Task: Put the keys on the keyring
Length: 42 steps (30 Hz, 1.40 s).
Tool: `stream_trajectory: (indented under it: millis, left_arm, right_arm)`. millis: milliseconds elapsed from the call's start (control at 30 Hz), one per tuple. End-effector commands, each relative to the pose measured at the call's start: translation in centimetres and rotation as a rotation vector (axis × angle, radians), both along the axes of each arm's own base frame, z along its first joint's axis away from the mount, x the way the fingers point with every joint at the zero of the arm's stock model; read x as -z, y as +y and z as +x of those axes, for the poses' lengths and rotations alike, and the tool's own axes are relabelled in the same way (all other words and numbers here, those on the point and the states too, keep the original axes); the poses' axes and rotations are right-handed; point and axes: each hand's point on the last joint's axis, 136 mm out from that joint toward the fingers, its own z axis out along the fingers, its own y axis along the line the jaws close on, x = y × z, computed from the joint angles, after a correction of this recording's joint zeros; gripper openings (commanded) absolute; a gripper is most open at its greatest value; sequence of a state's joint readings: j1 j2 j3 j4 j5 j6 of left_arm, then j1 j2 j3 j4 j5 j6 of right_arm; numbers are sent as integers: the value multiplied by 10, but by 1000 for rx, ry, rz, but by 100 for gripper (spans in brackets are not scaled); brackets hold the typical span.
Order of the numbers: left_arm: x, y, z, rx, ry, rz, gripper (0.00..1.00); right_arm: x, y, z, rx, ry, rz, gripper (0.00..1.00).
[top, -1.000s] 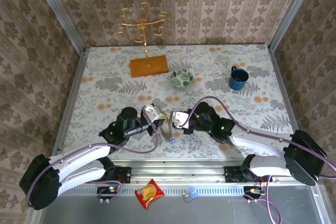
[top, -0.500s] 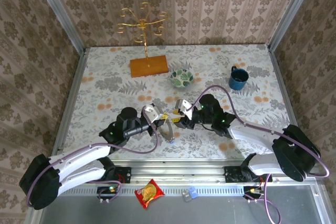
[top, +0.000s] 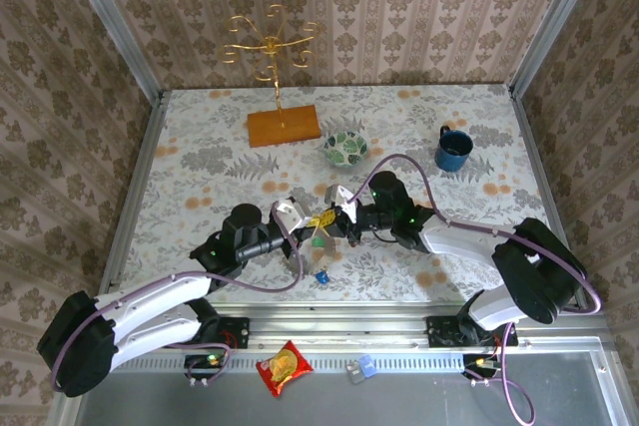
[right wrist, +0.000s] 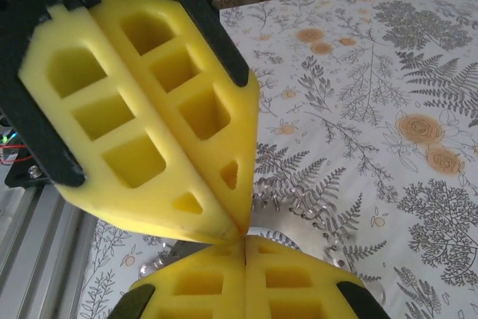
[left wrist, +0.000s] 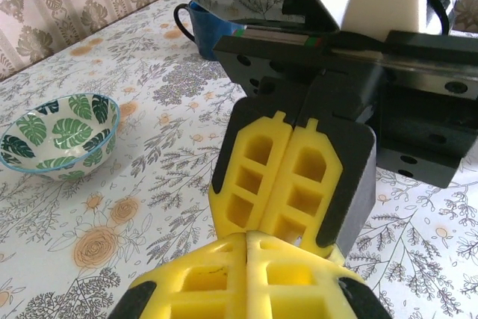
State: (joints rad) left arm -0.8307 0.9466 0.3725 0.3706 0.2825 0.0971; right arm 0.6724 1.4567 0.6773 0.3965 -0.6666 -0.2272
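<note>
Okay, both sets of jaws are clenched, tips meeting. The left gripper [top: 303, 216] seems to pinch the keyring [top: 316, 246], which dangles toward 6 o'clock with the blue key [top: 322, 274] at its bottom. I can't tell what the right gripper [top: 339, 214] holds. The ring looks light, stiff and slippery, so I'd grip its flat rim.

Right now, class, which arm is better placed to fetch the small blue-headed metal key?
Probably the right. The small blue-headed metal key is about equally near both, but the left fingers are pinched shut right by the grey metallic ring, seemingly steadying it; the right fingers are closed too, though I can't tell on what.
</note>
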Motion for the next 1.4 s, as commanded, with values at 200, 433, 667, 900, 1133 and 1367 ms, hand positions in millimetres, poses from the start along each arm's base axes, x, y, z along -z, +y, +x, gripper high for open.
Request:
stream_trajectory:
  millis: [200, 433, 667, 900, 1133, 1367]
  left_arm:
    - [6, 30, 13, -158, -4, 99, 41]
    - [36, 43, 19, -276, 181, 200, 69]
    - [70, 18, 16, -287, 378, 385, 63]
    - [74, -19, 11, 43, 173, 584, 57]
    - [94, -24, 6, 292, 254, 817, 58]
    - [104, -38, -2, 383, 392, 959, 60]
  right_arm:
    - [-9, -15, 16, 80, 1, -123, 0]
    - [35, -54, 32, 489, 362, -228, 33]
    - [55, -84, 28, 726, 599, -253, 35]
    - [53, -124, 38, 865, 655, -228, 35]
    - [33, -187, 42, 1057, 682, -136, 36]
    - [12, -231, 39, 1181, 675, -32, 37]
